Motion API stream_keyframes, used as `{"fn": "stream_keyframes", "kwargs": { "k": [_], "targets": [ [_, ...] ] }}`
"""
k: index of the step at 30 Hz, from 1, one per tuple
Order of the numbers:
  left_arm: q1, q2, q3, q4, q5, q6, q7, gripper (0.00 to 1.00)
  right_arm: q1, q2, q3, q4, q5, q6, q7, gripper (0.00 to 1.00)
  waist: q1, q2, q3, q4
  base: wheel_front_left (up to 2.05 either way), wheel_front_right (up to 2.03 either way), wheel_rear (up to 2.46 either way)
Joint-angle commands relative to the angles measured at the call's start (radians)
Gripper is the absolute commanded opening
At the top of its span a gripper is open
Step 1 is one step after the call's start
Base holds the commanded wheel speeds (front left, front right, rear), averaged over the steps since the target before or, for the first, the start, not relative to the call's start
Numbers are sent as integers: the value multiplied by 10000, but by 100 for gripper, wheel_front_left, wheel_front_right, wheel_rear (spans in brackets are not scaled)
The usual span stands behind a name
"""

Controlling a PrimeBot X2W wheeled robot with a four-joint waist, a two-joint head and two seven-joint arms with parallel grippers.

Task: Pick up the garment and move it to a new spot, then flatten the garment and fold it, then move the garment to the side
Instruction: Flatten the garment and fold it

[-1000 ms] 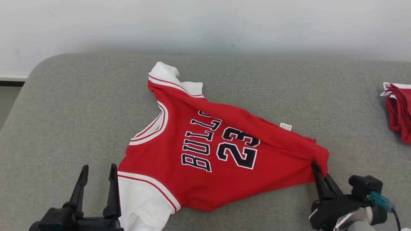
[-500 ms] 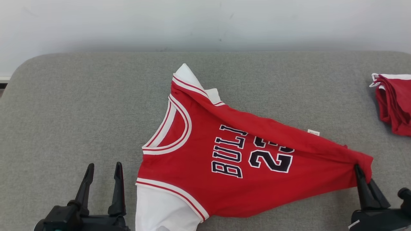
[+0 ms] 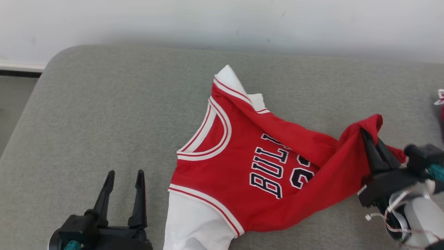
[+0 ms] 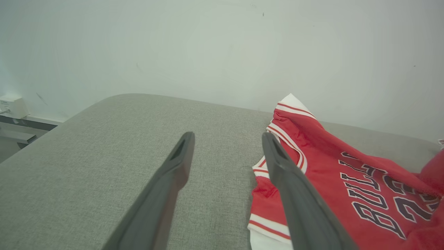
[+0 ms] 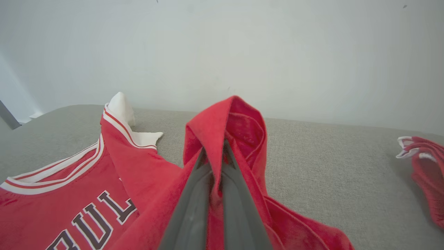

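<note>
One: Lifted, since half a second earlier: the right pincer [image 3: 369, 137] had raised its corner of cloth off the surface and carried it inward, so the hem flopped over part of the numerals. The head camera had shifted too.

Two: What did it hold?

One: Its fingers were pressed together on the hem corner [image 5: 225, 114] of the red basketball jersey with white trim and dark lettering [image 3: 242, 149]. Only a thin fold sat between them.

Two: And the rest?

One: The jersey lay crumpled mid-way across the grey fabric-covered counter [image 3: 104, 104], collar toward the left. The left pincer [image 3: 125, 173] stood spread and empty, just beside the white sleeve [image 3: 194, 225].

Two: So the risks?

One: I judged that a one-corner grip could slip, or drag the cloth into a tighter bunch, making flattening harder. That sleeve ran out of sight at the near edge; whether it overhung, I couldn't tell. Swinging right might also snag the second red garment [image 5: 426, 156] lying near.
</note>
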Motion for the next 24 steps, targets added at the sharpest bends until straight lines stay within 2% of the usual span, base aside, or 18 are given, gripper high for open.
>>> {"fn": "stream_keyframes", "kwargs": {
  "k": [1,7,12,13,14,15,20,24],
  "targets": [
    [-175,-2,-71,40,-43,12,-4,100,-304,-44,119,262,-88,-28,-10,0,0,0,162,386,0,0,0],
    [-458,-2,-362,174,-254,44,-5,100,-2240,149,997,2568,-339,-28,-178,0,0,0,492,845,0,0,0],
    [-646,-2,-452,255,-338,69,-5,100,-3559,548,1748,4528,-430,-28,-403,0,0,0,687,945,0,0,0],
    [-692,-4,-479,261,-354,86,-4,100,-3768,631,1832,4904,-392,-28,-479,15,0,0,705,956,0,0,0],
    [-740,-1,-513,274,-366,95,-4,100,-3924,701,1924,5281,-368,-28,-517,42,0,0,713,965,0,0,0],
    [-791,1,-551,287,-371,93,-4,100,-4072,786,2019,5620,-325,-28,-573,100,0,0,715,971,0,0,0],
    [-836,0,-535,299,-256,123,-4,100,-4496,953,2463,6301,-98,-28,-951,100,0,0,581,760,0,0,0],
    [-687,2,-316,287,-106,86,-5,100,-4519,820,2576,5899,199,-26,-1062,100,0,0,371,432,0,0,0]
  ]
}}
